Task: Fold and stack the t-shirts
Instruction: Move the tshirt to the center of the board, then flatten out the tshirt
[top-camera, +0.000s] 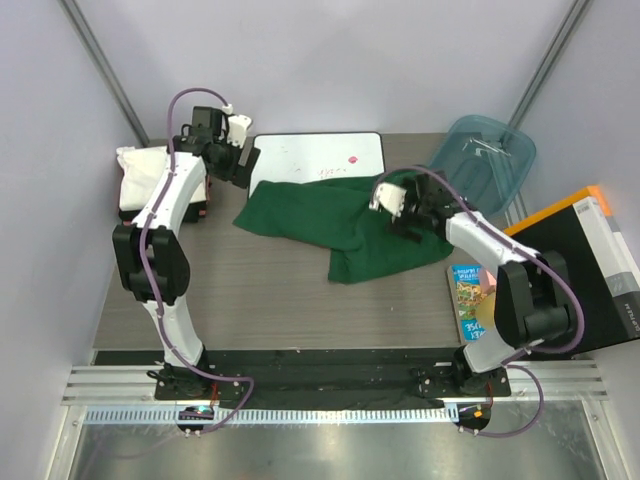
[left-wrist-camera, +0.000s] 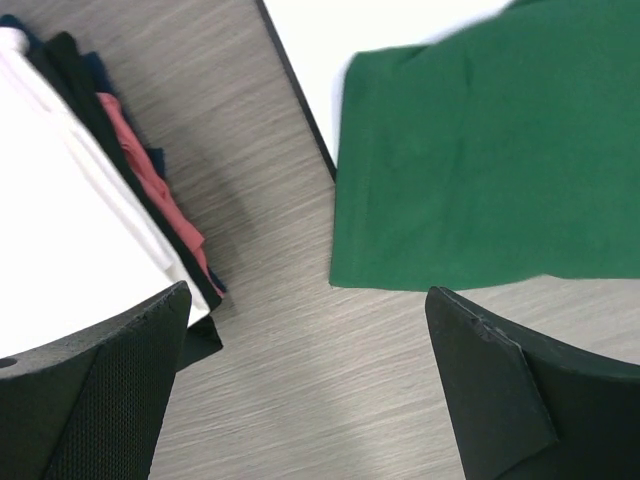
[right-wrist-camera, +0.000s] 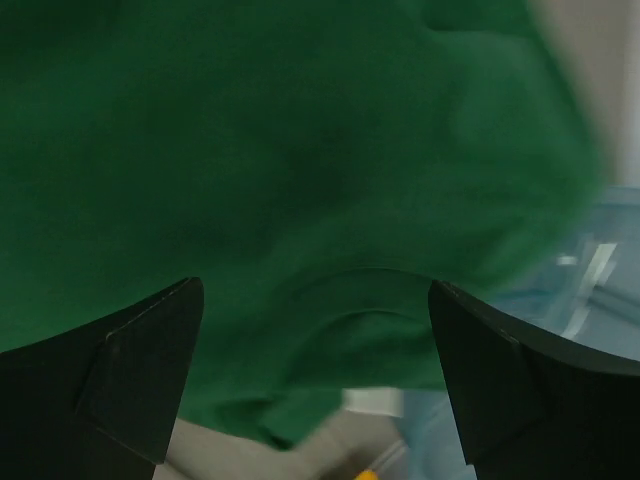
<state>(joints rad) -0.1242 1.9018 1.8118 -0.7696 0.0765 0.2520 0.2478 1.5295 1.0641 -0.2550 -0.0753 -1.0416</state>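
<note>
A dark green t-shirt (top-camera: 340, 225) lies crumpled across the middle of the table, its far edge over a white board (top-camera: 315, 155). Folded t-shirts sit in a stack (top-camera: 150, 185) at the far left, a white one (left-wrist-camera: 60, 200) on top and dark and red layers under it. My left gripper (left-wrist-camera: 307, 290) hangs open over bare table between that stack and the green shirt's hem (left-wrist-camera: 480, 160); from above it (top-camera: 245, 165) is at the board's left end. My right gripper (right-wrist-camera: 315, 284) is open above the green cloth (right-wrist-camera: 300, 150), over the shirt's right part (top-camera: 398, 212).
A translucent teal tub (top-camera: 485, 155) stands at the far right, close behind the right gripper. A black and orange box (top-camera: 590, 260) and a colourful book (top-camera: 468, 290) lie along the right edge. The board's black rim (left-wrist-camera: 300, 100) runs beside the green hem.
</note>
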